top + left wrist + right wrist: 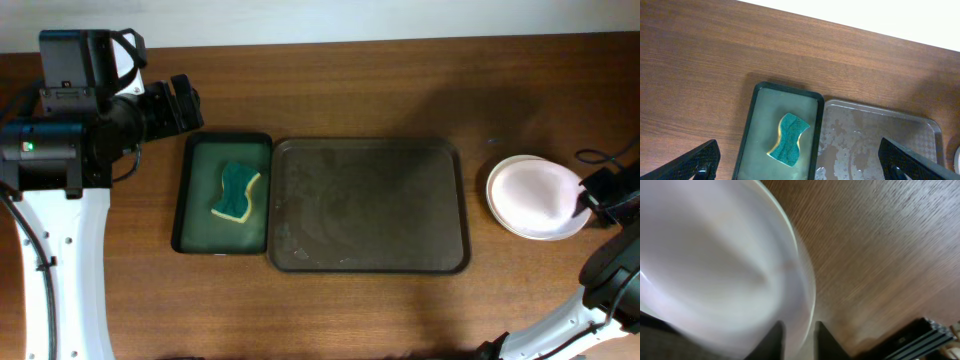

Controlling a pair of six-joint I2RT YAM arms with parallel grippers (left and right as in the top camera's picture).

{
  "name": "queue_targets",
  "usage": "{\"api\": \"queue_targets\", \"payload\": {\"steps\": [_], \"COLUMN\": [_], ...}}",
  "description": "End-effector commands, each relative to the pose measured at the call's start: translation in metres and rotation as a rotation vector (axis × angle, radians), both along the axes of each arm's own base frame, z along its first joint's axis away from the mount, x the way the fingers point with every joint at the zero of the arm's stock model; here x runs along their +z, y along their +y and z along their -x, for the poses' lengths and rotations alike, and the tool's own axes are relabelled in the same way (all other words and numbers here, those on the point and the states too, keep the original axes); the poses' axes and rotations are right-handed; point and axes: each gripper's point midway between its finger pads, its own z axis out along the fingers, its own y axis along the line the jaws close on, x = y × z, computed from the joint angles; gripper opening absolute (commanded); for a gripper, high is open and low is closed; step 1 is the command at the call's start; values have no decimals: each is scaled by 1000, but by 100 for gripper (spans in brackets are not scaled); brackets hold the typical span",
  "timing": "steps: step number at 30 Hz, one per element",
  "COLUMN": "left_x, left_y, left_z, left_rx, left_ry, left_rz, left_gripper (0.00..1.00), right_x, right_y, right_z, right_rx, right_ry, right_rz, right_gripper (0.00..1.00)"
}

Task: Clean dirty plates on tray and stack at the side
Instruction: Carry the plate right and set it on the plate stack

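The white plates [535,197] sit stacked on the table to the right of the brown tray [400,215], which holds no plates and shows wet streaks. My right gripper [583,203] is at the stack's right edge. In the right wrist view its fingers [799,325] straddle the rim of the top plate [715,265], which is blurred. My left gripper [185,100] is open and empty, high over the table's far left. In the left wrist view its fingers [799,145] are spread wide above the green tray and the brown tray [875,135].
A narrow dark green tray [196,205] touches the brown tray's left side and holds a green-and-yellow sponge [236,192], which also shows in the left wrist view [789,140]. A black cable [600,157] lies at the right edge.
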Motion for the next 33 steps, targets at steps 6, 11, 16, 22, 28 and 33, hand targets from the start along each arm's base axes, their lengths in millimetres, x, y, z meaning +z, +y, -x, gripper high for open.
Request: {"api": "queue_targets", "payload": {"steps": [6, 11, 16, 22, 28, 33], "left_x": [2, 2, 2, 2, 2, 2], "left_y": [2, 2, 2, 2, 2, 2], "left_z": [2, 2, 2, 2, 2, 2], "left_rx": [-4, -4, -4, -4, -4, -4], "left_ry": [-7, -7, -7, -7, -7, -7], "left_rz": [-16, -17, -17, -16, -16, -17], "left_gripper": [99, 99, 99, 99, 100, 100], "right_x": [50, 62, 61, 59, 59, 62], "right_y": [64, 131, 188, 234, 258, 258], "right_z": [-52, -67, -80, -92, -90, -95], "right_rx": [385, 548, 726, 879, 944, 956], "right_ry": [-376, -399, -377, -397, -386, -411], "right_rz": [-286, -418, -441, -436, -450, -430], "right_gripper": [66, 98, 98, 98, 98, 98]}}
